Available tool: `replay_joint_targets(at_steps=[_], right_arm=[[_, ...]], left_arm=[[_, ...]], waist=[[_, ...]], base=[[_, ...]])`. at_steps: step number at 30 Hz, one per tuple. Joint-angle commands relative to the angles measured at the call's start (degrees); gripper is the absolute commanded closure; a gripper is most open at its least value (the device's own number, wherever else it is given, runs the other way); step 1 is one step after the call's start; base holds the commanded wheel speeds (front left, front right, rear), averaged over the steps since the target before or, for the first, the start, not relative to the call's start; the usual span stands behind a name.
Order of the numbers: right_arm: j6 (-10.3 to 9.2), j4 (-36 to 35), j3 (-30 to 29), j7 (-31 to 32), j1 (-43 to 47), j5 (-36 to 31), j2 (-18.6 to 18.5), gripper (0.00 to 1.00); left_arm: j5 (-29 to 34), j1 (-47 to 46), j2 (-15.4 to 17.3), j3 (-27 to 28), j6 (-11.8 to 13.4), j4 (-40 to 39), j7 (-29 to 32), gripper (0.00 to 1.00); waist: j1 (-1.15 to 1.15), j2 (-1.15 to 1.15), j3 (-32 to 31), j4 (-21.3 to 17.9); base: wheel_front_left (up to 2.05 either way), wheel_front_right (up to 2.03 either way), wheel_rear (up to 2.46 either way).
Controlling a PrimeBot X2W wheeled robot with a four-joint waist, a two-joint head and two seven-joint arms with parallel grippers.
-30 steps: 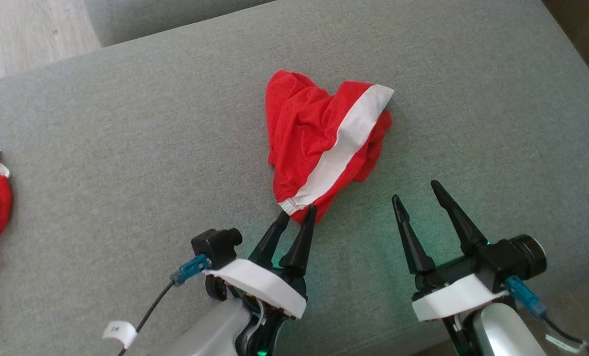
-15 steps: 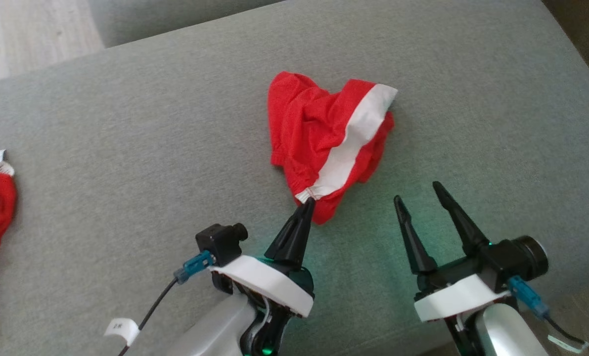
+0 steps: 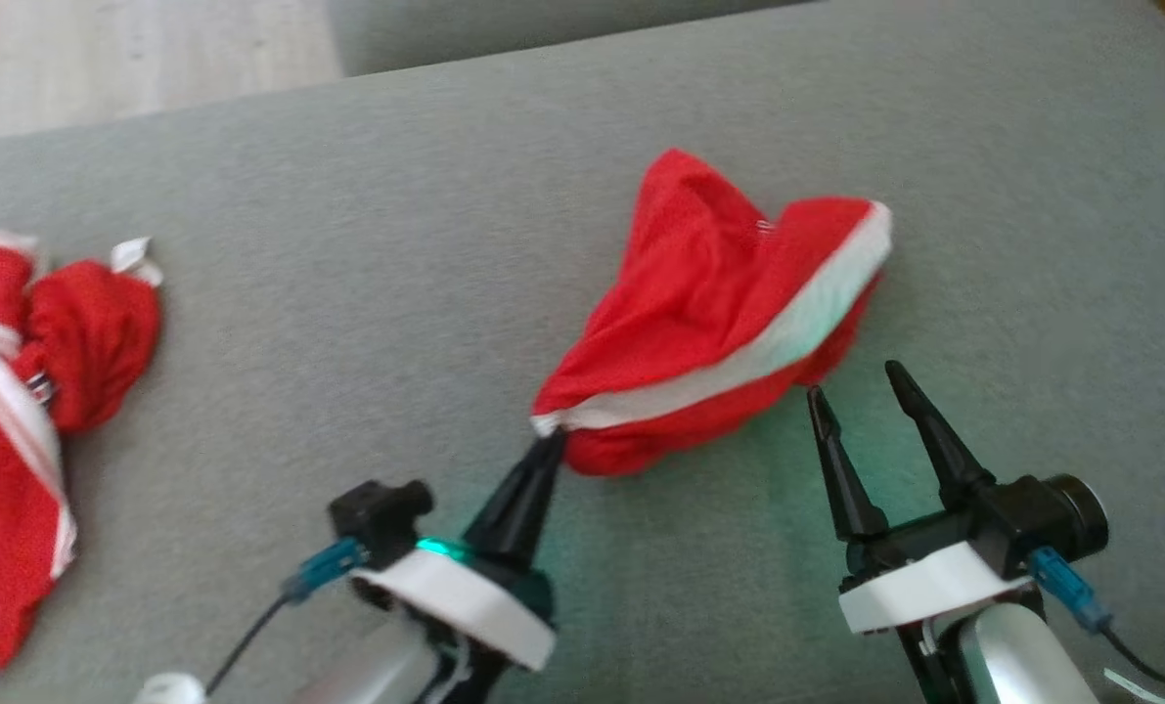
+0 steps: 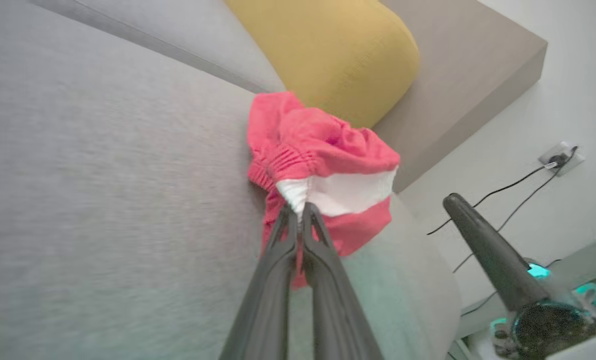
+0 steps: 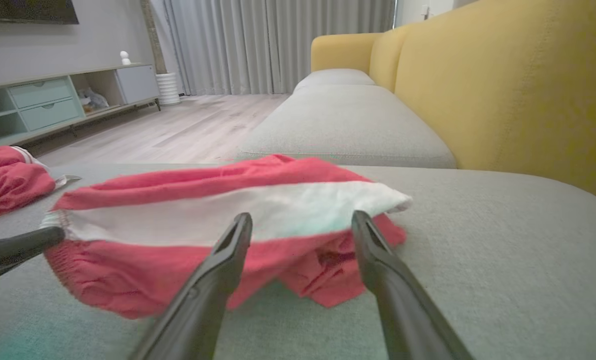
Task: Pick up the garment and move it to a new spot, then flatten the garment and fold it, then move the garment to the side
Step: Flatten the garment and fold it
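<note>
My left gripper (image 3: 548,442) is pinched tight on the near corner of the red garment (image 3: 719,313), right where its white band (image 3: 739,367) ends. The left wrist view shows both fingers (image 4: 277,260) pressed together with the white hem caught between the tips. A second ago those fingers stood slightly apart around this corner.

From that corner the cloth now draws out into a fairly tall wedge, and the band slants up to the right. Half a second ago it was bunched steeper and narrower. It lies on the grey sofa cushion (image 3: 347,244).

My right gripper (image 3: 854,381) hovers with its fingers spread wide and empty, the tips just beside the garment's far lower edge, as the right wrist view (image 5: 300,217) confirms.

My head camera has swung, so a second red garment (image 3: 15,391) at the left shows more fully than before.
</note>
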Motion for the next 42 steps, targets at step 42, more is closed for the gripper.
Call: replay_joint_targets(at_steps=[42], right_arm=[[-0.04, 12.6, 10.3, -0.1, -12.9, 1.4, -8.9, 0.0]], left_arm=[[13.3, -3.0, 8.1, 23.4, -0.3, -2.5, -0.3, 1.0]], waist=[[0.0, 0.0, 4.5, 8.1]], base=[[0.0, 0.0, 0.0]])
